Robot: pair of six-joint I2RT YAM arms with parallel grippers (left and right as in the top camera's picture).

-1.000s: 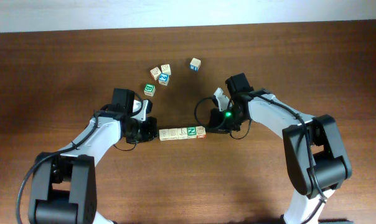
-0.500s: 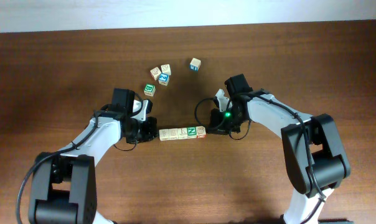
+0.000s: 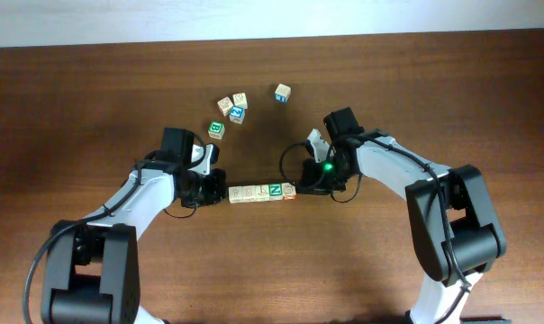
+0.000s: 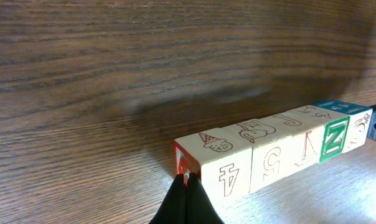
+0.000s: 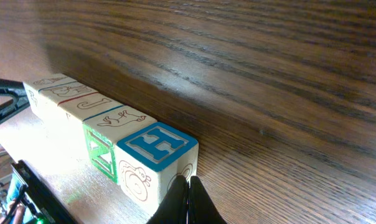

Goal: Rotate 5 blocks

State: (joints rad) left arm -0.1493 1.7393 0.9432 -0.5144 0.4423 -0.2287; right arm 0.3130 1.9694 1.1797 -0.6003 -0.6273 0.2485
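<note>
Your left gripper [image 3: 220, 191] is closed on nothing, its tips against the left end of the blocks [image 3: 263, 192], which lie in a tight row at centre, green N second from the right. At the right end, your right gripper [image 3: 299, 187] is likewise closed and empty, touching the last block.

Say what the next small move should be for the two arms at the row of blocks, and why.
Probably move both ends left together to slide the row. The five blocks lie end to end, with the shut left end effector against one end and the shut right end effector against the other.
</note>
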